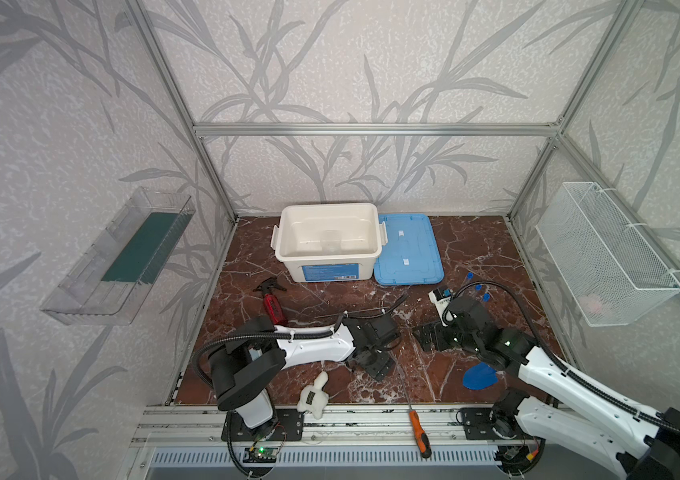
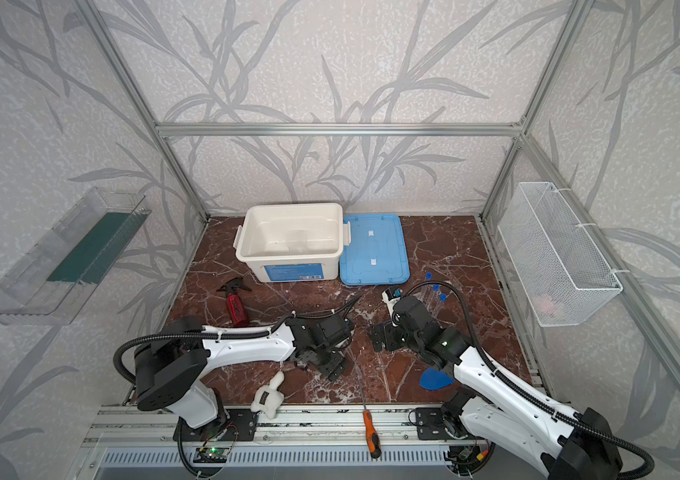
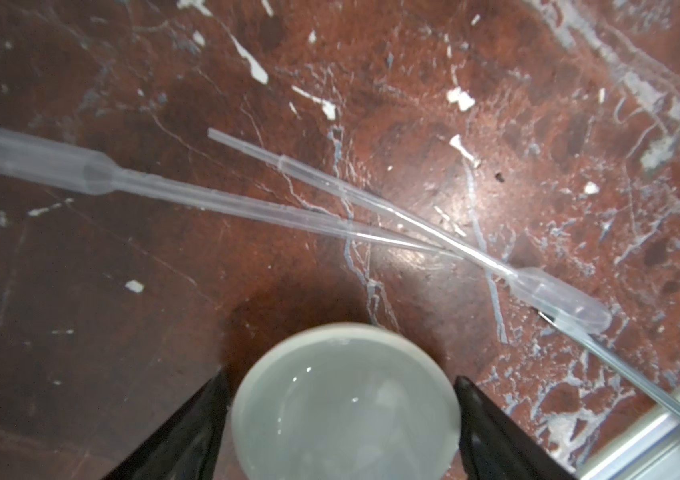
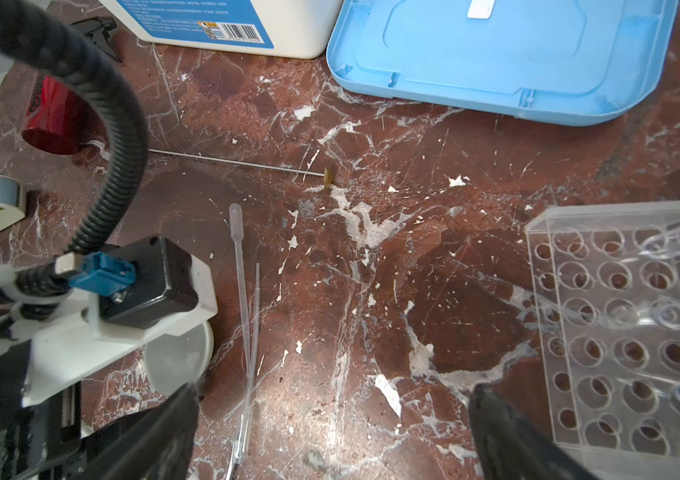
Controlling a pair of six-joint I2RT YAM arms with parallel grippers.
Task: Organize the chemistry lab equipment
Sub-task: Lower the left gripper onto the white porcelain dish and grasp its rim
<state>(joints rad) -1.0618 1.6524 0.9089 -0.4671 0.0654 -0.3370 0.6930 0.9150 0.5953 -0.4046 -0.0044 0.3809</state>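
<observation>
A small white round dish (image 3: 346, 419) sits on the marble between my left gripper's (image 3: 340, 378) black fingers, which touch its rim on both sides. Two thin clear rods with bulb ends (image 3: 222, 199) lie crossed just beyond it. My right gripper (image 4: 334, 388) hovers open over bare marble, nothing between its fingers. The clear perforated tube rack (image 4: 620, 332) stands beside it, holding blue-capped test tubes (image 1: 478, 286). A clear beaker (image 1: 332, 241) lies inside the white bin. In both top views the grippers (image 1: 371, 365) (image 1: 425, 336) face each other mid-table.
The open white bin (image 1: 288, 232) and its blue lid (image 1: 408, 249) stand at the back. A red spray bottle (image 1: 273, 305), white plush toy (image 1: 313, 395), orange-handled screwdriver (image 1: 419, 432) and blue trowel (image 1: 480, 376) lie around. A wire basket (image 1: 608, 253) hangs on the right wall.
</observation>
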